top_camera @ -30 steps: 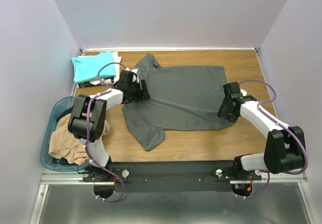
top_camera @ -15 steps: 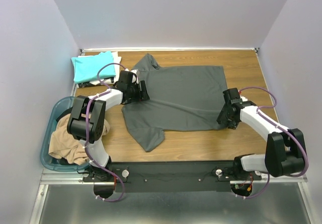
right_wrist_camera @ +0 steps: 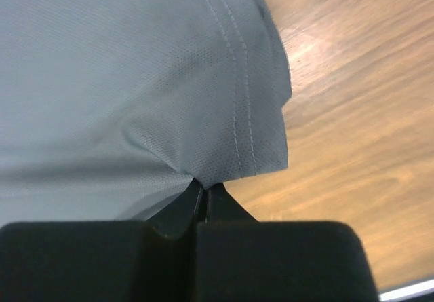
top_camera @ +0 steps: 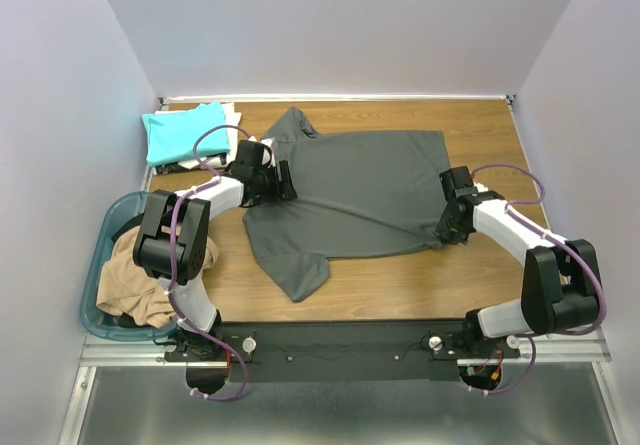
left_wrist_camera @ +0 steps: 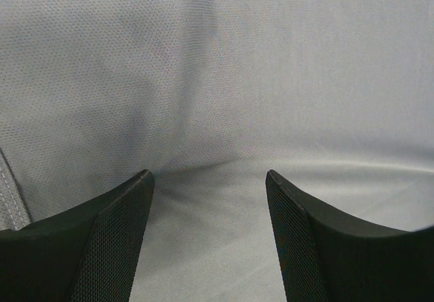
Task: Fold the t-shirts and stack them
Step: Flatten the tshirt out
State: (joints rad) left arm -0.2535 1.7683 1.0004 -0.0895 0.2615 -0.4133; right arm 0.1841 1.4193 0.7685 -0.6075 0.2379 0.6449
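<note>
A large dark grey t-shirt (top_camera: pixel 360 190) lies spread flat on the wooden table, collar to the left. My left gripper (top_camera: pixel 285 180) rests at its left shoulder, open, with bare grey cloth (left_wrist_camera: pixel 271 78) between the fingers (left_wrist_camera: pixel 115 234) and nothing pinched. My right gripper (top_camera: pixel 447 233) is shut on the near right hem corner of the grey t-shirt (right_wrist_camera: pixel 135 78), the stitched edge bunched at the closed gripper (right_wrist_camera: pixel 205 188). A folded teal t-shirt (top_camera: pixel 185 130) lies on a white one (top_camera: pixel 233 137) at the back left. A tan t-shirt (top_camera: pixel 145 275) sits crumpled in the basket.
A blue-green plastic basket (top_camera: pixel 100 255) stands at the near left, partly off the table edge. Bare wood (top_camera: pixel 500 145) shows right of the grey shirt and along the front. Grey walls close in the back and sides.
My right gripper has closed on the grey shirt's hem corner, after dipping slightly toward the near edge. The left arm has not moved.
</note>
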